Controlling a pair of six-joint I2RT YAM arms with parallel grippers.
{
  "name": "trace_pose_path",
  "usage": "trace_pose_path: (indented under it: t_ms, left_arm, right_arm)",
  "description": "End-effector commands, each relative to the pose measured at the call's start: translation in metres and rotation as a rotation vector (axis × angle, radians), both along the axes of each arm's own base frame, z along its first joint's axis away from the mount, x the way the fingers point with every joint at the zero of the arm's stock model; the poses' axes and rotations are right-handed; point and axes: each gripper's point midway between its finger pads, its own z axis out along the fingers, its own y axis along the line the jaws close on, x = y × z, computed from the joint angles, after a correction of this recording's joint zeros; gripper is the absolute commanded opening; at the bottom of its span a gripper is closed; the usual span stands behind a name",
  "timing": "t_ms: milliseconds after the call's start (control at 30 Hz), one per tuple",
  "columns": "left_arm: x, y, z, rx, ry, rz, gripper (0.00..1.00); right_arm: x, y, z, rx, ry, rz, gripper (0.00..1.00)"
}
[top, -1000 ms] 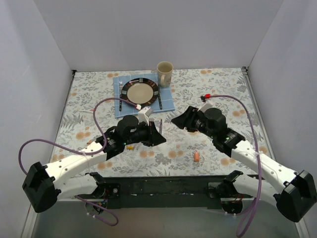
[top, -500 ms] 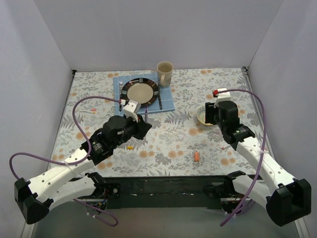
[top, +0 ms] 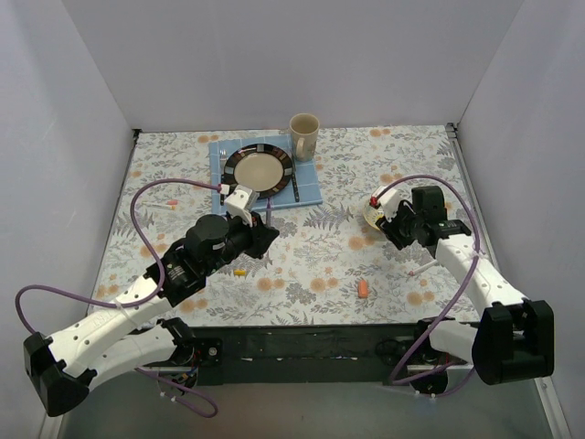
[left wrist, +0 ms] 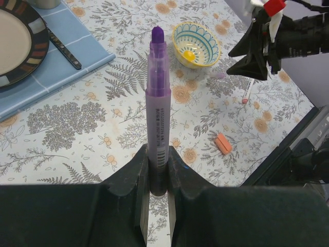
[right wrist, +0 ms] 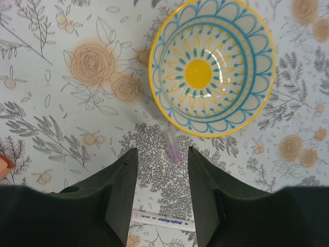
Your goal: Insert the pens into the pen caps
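Floral tablecloth (top: 311, 265) lies beneath us. Our right gripper (right wrist: 162, 154), jaws apart, has swung from the centre to hover over the purple cap (right wrist: 173, 145) beside the bowl (right wrist: 212, 67). Our left gripper (left wrist: 158, 154) keeps the purple pen (left wrist: 157, 103) clamped upright, so we judge capping waits on that pickup.

Right fingers (right wrist: 121, 190) straddle purple cap (right wrist: 173, 145), clear of it | bowl (right wrist: 169, 51) just beyond blocks advance | white pen (right wrist: 162, 219) lies behind | desk (top: 311, 256) centre passable beside orange cap (top: 364, 289)
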Motion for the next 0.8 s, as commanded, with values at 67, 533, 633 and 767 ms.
trace_pose_path:
  t_ms: [67, 533, 633, 767]
  left_arm:
    - [-0.001, 0.006, 0.007, -0.008, -0.036, 0.009, 0.0]
    - [0.002, 0.006, 0.006, -0.004, -0.044, 0.018, 0.0]
    - [0.001, 0.007, 0.007, -0.006, -0.046, 0.02, 0.0]
    - [0.002, 0.009, 0.009, -0.012, -0.053, 0.027, 0.0]
  right_arm:
    - [-0.007, -0.014, -0.025, -0.012, 0.103, 0.046, 0.49]
    - [-0.002, -0.034, -0.051, -0.03, 0.158, 0.032, 0.55]
    - [-0.001, -0.035, -0.058, -0.028, 0.179, 0.041, 0.55]
    - [-0.004, -0.036, -0.067, -0.035, 0.214, 0.046, 0.54]
